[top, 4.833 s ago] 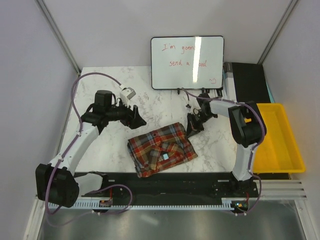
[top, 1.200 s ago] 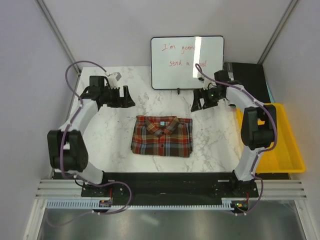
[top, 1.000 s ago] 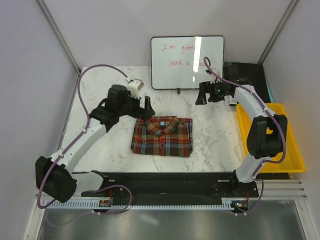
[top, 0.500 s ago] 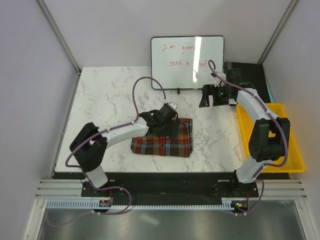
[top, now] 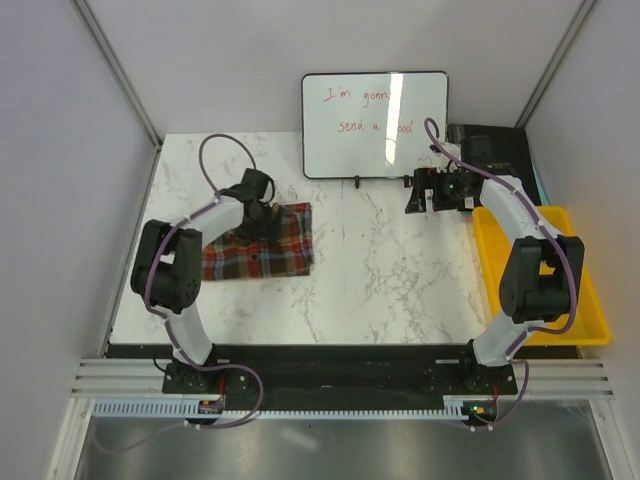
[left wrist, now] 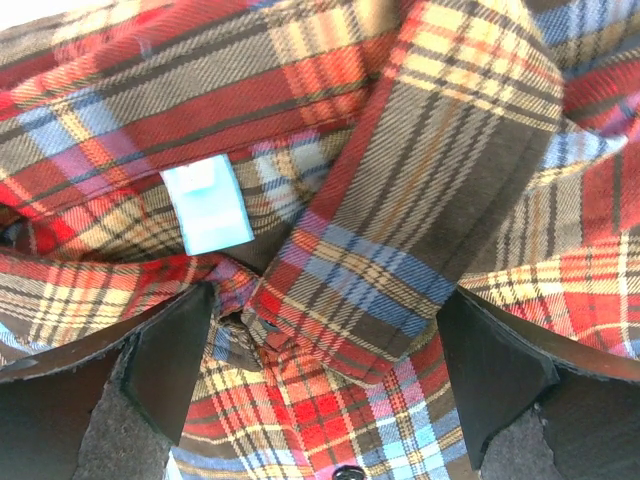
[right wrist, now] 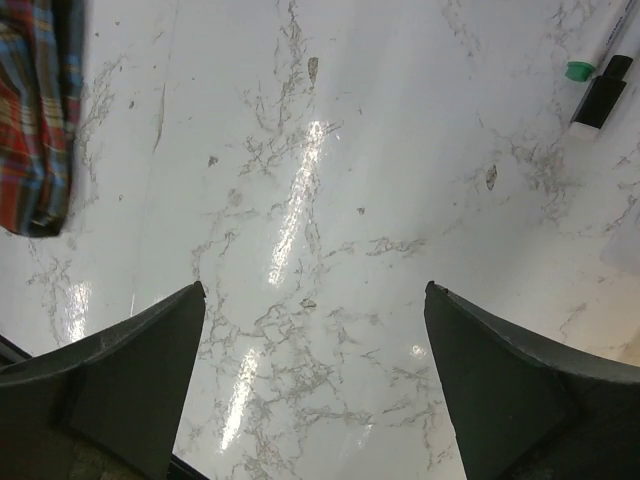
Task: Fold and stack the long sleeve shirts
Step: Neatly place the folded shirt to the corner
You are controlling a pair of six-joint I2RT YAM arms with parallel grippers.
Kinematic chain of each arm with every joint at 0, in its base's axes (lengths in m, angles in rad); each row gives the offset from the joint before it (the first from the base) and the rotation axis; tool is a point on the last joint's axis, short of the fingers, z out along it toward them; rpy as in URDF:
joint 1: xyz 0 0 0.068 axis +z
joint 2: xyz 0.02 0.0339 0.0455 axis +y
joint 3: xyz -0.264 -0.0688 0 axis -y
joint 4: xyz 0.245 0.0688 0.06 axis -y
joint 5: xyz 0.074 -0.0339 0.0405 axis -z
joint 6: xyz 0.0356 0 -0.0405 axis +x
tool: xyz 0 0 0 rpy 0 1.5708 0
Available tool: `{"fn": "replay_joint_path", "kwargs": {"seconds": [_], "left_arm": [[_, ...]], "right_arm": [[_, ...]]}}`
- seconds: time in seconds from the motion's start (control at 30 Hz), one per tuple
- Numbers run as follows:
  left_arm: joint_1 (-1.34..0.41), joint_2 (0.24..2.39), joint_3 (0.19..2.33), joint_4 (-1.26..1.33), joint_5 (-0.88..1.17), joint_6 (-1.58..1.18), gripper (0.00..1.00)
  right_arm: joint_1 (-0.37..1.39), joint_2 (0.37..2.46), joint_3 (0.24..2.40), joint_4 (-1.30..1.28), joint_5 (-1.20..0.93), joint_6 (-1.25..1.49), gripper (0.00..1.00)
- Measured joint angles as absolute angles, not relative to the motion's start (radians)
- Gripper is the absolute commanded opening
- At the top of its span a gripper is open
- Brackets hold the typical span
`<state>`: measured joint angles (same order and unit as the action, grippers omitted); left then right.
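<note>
Yellow bin, plaid shirt well apart

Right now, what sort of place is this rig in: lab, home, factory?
Most likely a robotics lab test cell, not a home: plain partition walls box in a marble-look table, a handwritten whiteboard stands at the back, and a yellow bin sits beside the table.

Whiteboard with red writing at far edge of marble table, yellow bin off its right edge.
</note>
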<state>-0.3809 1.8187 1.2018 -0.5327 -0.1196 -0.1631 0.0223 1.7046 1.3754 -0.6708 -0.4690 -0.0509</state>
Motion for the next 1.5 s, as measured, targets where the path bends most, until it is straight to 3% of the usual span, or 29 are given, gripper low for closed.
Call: {"fn": "replay_joint_path", "kwargs": {"seconds": [0.17,0.37,0.6,0.83,1.03,1.23,1.5], "left_arm": [[-0.136,1.898,1.292,-0.575,-0.014,0.204,0.97],[0.032,2.192,1.722,-0.624,0.06,0.365,0.95],[0.064,2.376,2.026,-0.659,0.073,0.368,0.97],[0.052,2.347,2.115,-0.678,0.11,0.372,0.99],[0.052,2.061,2.044,-0.711,0.141,0.376,0.99],[0.056,1.673,1.684,-0.702,0.192,0.374,0.99],[0.072,1.629,1.283,-0.67,0.216,0.314,0.99]], "right_arm": [[0.013,1.705,1.375,-0.673,-0.476,-0.058,0.98],[0.013,1.705,1.375,-0.673,-0.486,-0.065,0.98],[0.009,1.716,1.375,-0.674,-0.495,-0.071,0.98],[0.009,1.715,1.375,-0.686,-0.518,-0.067,0.98],[0.009,1.697,1.375,-0.695,-0.538,-0.054,0.98],[0.009,1.641,1.375,-0.688,-0.572,-0.028,0.98],[0.009,1.583,1.351,-0.664,-0.598,0.008,0.98]]}}
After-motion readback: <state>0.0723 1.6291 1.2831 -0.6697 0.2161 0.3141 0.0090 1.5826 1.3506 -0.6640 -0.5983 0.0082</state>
